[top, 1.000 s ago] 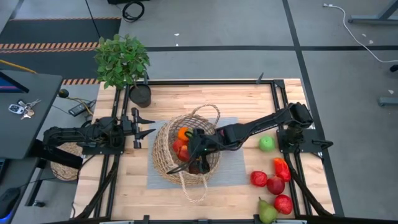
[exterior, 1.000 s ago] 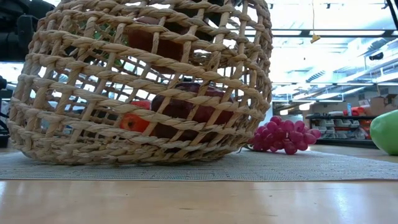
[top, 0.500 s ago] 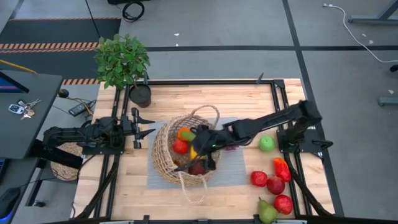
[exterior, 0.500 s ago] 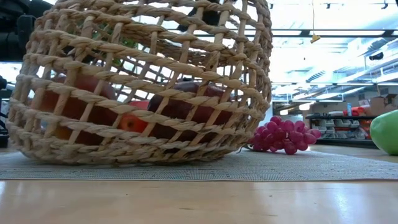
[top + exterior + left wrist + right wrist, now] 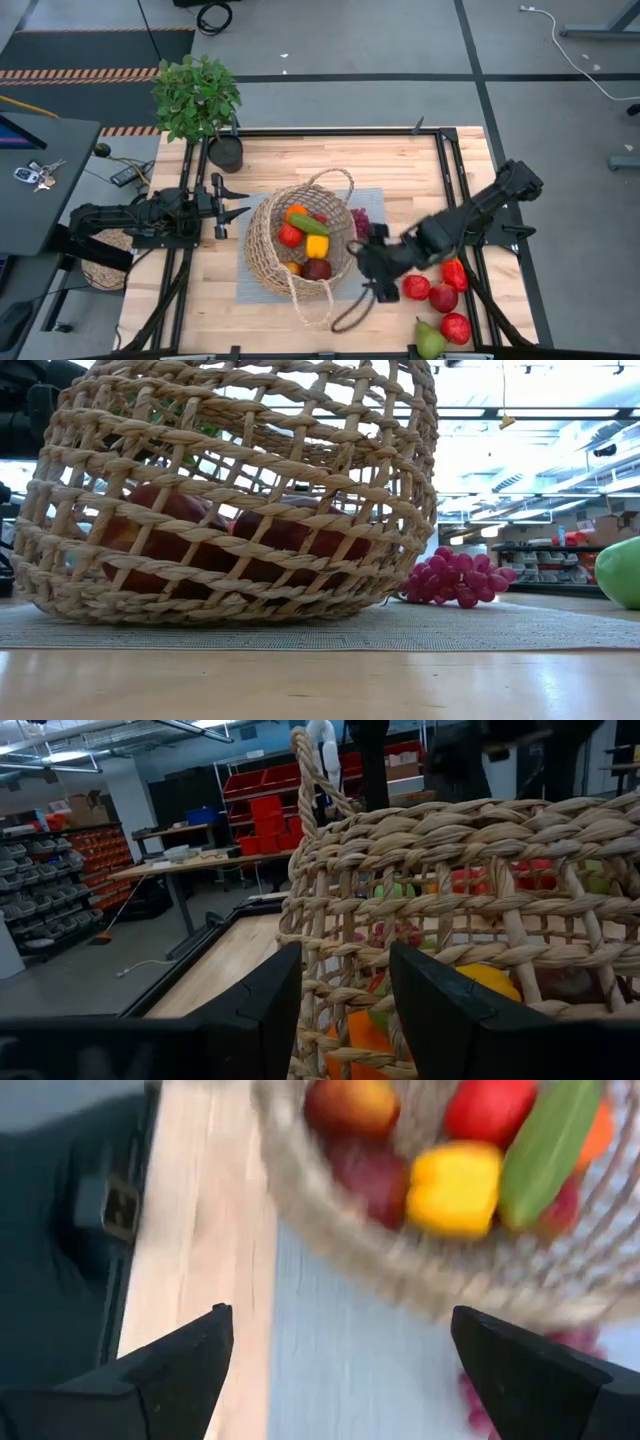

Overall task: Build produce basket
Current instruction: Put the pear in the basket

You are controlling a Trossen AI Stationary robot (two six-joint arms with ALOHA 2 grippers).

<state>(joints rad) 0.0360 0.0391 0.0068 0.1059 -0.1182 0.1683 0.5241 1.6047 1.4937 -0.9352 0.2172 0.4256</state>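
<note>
pear (image 5: 430, 341): smooth, green, tapering, at the lower right edge of the high view
apples (image 5: 444, 297): three glossy red rounds clustered just above the pear, at the lower right
red pepper (image 5: 455, 272): elongated, shiny, next to the apples, close by the right arm
right gripper (image 5: 371, 287): dark, low right of centre in the high view, just right of the basket over the mat's edge; fingers spread wide, holding nothing
mat (image 5: 372, 277): flat grey woven rectangle under the basket, centre of the high view
basket (image 5: 262, 240): round tan wicker, open coarse weave with thin loop handles, centre of the high view; fills the left of the low view
produce in basket: blocky yellow pepper (image 5: 317, 246), red apple (image 5: 290, 235), dark plum (image 5: 318, 269), long green vegetable (image 5: 309, 224), orange (image 5: 296, 212)
grapes (image 5: 360, 222): knobbly purple bunch on the mat, just right of the basket
left gripper (image 5: 232, 203): dark, left of centre, beside the basket's rim; fingers apart, empty
plant (image 5: 196, 95): leafy green in a dark pot, upper left
</note>
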